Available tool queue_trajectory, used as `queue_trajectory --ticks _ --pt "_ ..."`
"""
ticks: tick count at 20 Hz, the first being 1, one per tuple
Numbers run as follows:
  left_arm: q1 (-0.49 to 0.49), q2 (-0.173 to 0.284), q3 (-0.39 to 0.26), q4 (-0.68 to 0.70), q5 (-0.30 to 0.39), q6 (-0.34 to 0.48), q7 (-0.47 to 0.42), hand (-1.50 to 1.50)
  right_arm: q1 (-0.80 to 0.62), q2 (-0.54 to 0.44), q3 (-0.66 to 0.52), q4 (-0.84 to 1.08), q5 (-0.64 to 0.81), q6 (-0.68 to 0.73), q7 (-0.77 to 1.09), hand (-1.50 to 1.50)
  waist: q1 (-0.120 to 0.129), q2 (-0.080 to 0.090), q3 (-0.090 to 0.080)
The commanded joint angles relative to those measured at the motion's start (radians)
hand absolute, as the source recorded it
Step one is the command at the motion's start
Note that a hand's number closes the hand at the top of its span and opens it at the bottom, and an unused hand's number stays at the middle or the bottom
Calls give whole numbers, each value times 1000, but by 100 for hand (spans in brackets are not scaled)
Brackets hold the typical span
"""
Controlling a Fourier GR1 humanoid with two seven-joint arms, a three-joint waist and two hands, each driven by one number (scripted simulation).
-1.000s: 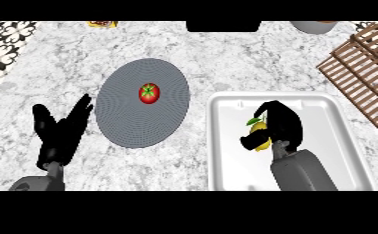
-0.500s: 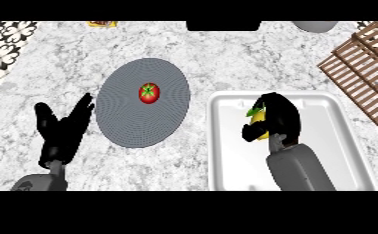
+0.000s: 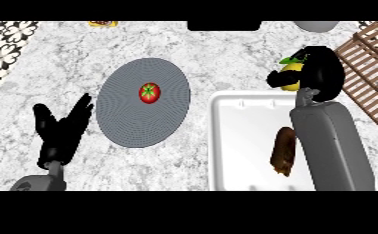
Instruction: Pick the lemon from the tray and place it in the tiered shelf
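The yellow lemon (image 3: 291, 72) with its green leaf is held in my right hand (image 3: 319, 70), whose fingers curl round it and hide most of it. Hand and lemon are above the counter just beyond the far edge of the white tray (image 3: 229, 143), left of the wooden tiered shelf (image 3: 362, 65) at the right edge. My left hand (image 3: 63, 128) rests open at the lower left, fingers up, beside the grey plate.
A grey round plate (image 3: 125, 123) holds a red tomato (image 3: 150, 92). A brown item (image 3: 283, 150) lies in the tray beside my right forearm. A grey bowl (image 3: 316, 25) and a small yellow object (image 3: 102, 23) sit at the far edge.
My right hand has lifted the lemon out of the tray and carried it away toward the far right, nearer the shelf. The left hand has stayed still.
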Motion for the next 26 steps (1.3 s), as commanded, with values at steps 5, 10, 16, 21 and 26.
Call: queue_trajectory --ticks 5,10,16,21,26 --pt "1 -14 -2 28 -11 13 29 0 -233 -52 -18 -170 260 132 294 150 -17 -4 -8" --pt "53 -28 -14 -36 -8 13 37 0 -321 -97 -84 -255 304 316 318 150 -12 -6 -7" --pt "30 -6 16 37 -3 -26 4 0 -453 -225 -241 -251 273 466 238 150 -23 -3 -7" --pt "26 18 40 33 21 -59 19 0 -527 -321 -347 -191 262 515 169 150 -14 0 -7" --pt "54 -12 10 -2 4 -60 6 0 -556 -425 -441 -94 250 499 74 150 -4 3 -6"
